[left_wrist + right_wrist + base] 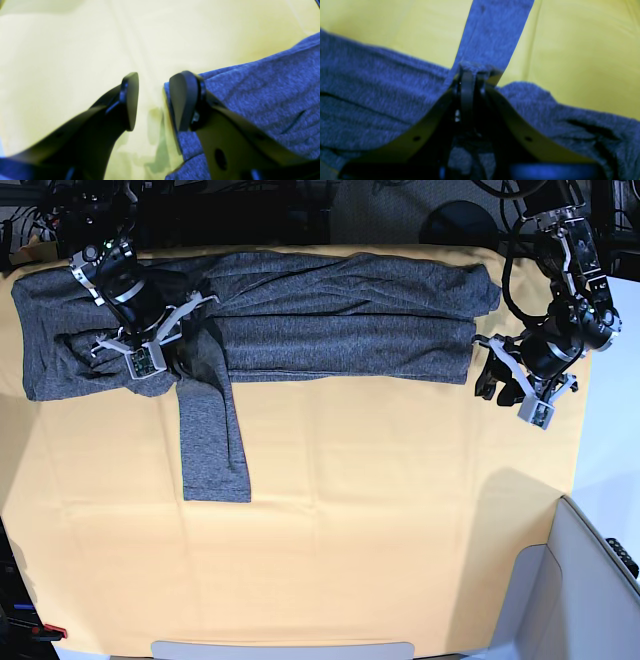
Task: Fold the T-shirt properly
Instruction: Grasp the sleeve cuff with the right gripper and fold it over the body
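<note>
Across the far half of the yellow table cloth (330, 560) lies the T-shirt (330, 310), folded into a long band w/ one sleeve hanging toward the near edge. Right gripper (470, 72) is clenched on a fold of fabric by that sleeve. Left gripper (152, 100) hangs open above the shirt's other end, one finger (185, 100) over its edge, nothing grabbed.

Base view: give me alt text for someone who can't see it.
A dark grey T-shirt lies folded into a long band across the far side of a yellow table cloth, one sleeve hanging toward the near edge. The right gripper is shut on fabric where that sleeve starts; the left gripper is open at the band's other end.
</note>
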